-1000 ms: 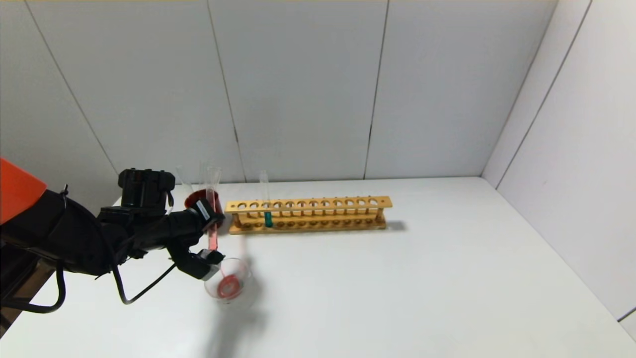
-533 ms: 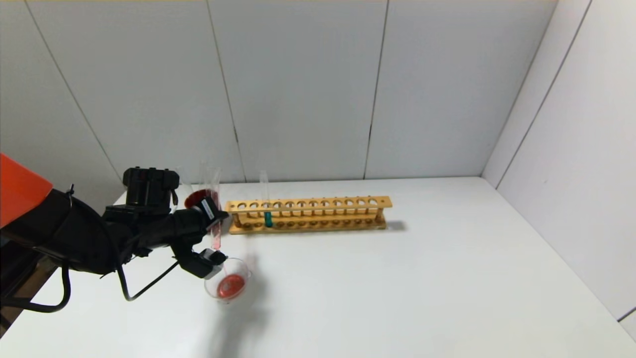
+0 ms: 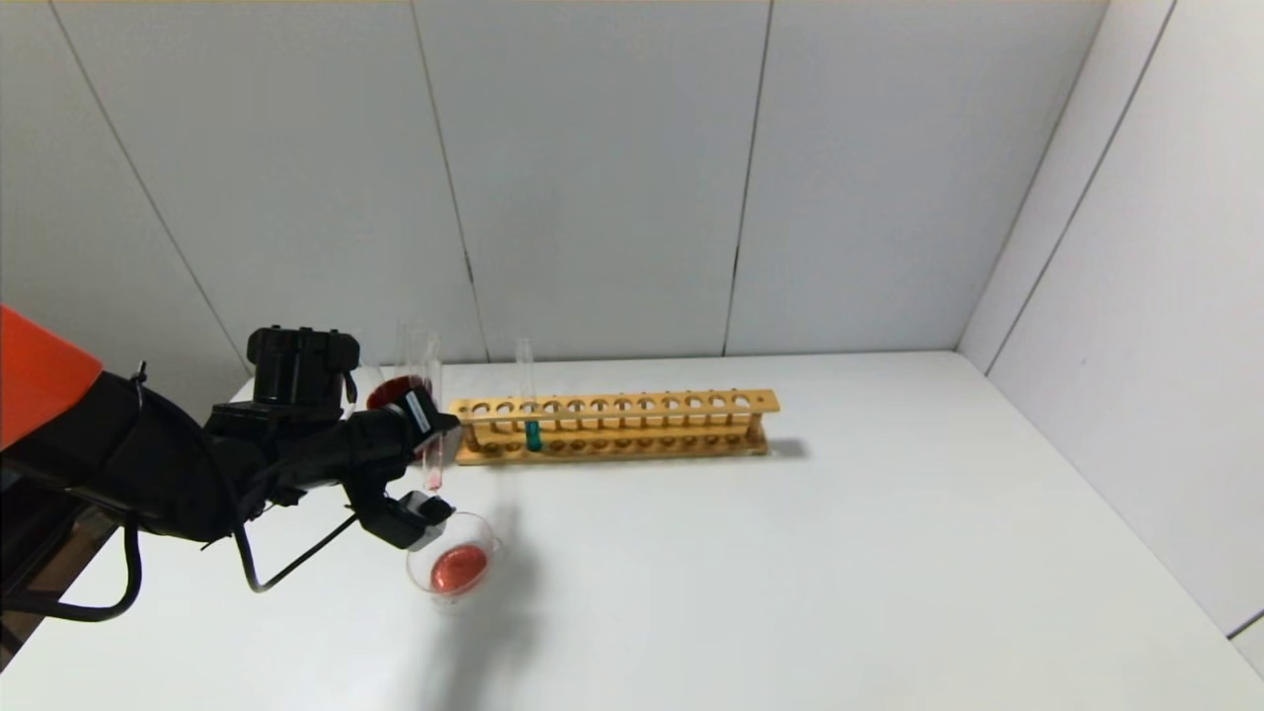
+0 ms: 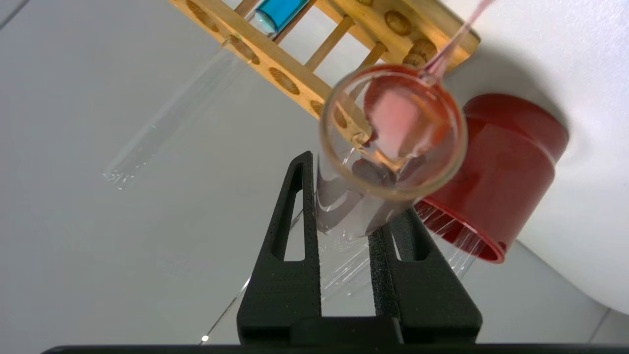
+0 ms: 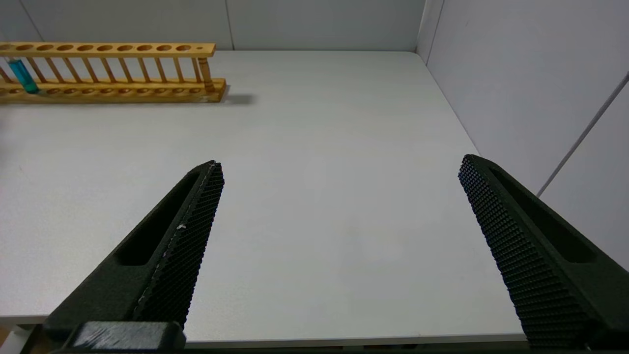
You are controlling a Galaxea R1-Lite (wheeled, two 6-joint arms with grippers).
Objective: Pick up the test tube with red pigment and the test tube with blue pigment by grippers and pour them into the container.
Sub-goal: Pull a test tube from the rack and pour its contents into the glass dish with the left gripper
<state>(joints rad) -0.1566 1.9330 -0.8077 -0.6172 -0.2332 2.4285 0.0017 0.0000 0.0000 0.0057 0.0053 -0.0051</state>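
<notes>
My left gripper (image 3: 420, 466) is shut on the test tube with red pigment (image 3: 432, 444). It holds the tube tipped mouth-down just above and behind the container (image 3: 491, 553). Only a pink trace shows at the tube's mouth. The container, a clear glass dish, holds a pool of red liquid. In the left wrist view the gripper (image 4: 351, 194) clamps the clear tube (image 4: 344, 209). The test tube with blue pigment (image 3: 532, 415) stands in the wooden rack (image 3: 632, 427); it also shows in the left wrist view (image 4: 277, 10) and the right wrist view (image 5: 22, 73). My right gripper (image 5: 340, 162) is open and empty over the table's near right edge.
A dark red cup (image 3: 395, 393) with clear empty tubes stands right behind my left gripper, at the rack's left end; it also shows in the left wrist view (image 4: 501, 162). White walls close the back and right. The white table (image 3: 839, 553) stretches to the right.
The held tube has moved slightly up and back. Its red column has thinned to a pink trace. The red pool in the dish has settled.
</notes>
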